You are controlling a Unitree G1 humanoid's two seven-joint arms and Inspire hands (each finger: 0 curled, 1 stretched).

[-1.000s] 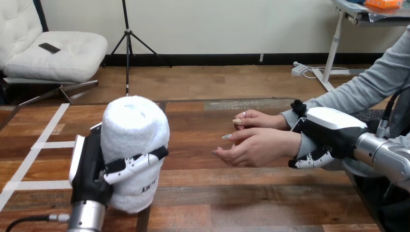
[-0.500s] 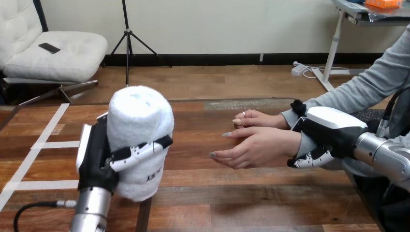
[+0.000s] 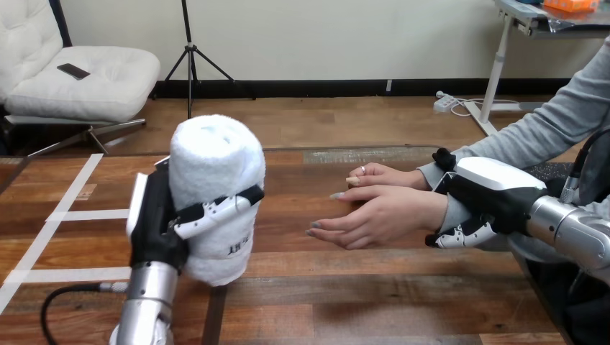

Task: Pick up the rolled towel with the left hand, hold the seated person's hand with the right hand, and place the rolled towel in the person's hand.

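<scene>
Left robot hand [image 3: 155, 223], at 8 o'clock, grasps the rolled towel [image 3: 216, 180] upright above the bench [image 3: 345, 287], ready for delivery. Right robot hand [image 3: 489, 194], at 3 o'clock, clasps the person's wrist [image 3: 449, 210], apparently steadying the person's hand [image 3: 374, 219], which lies open and well apart from the towel.

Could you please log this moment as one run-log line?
left robot hand: shut on rolled towel, upright | right robot hand: shut on person's wrist | person's nearer hand: open, apart from rolled towel | placement: not yet done
</scene>
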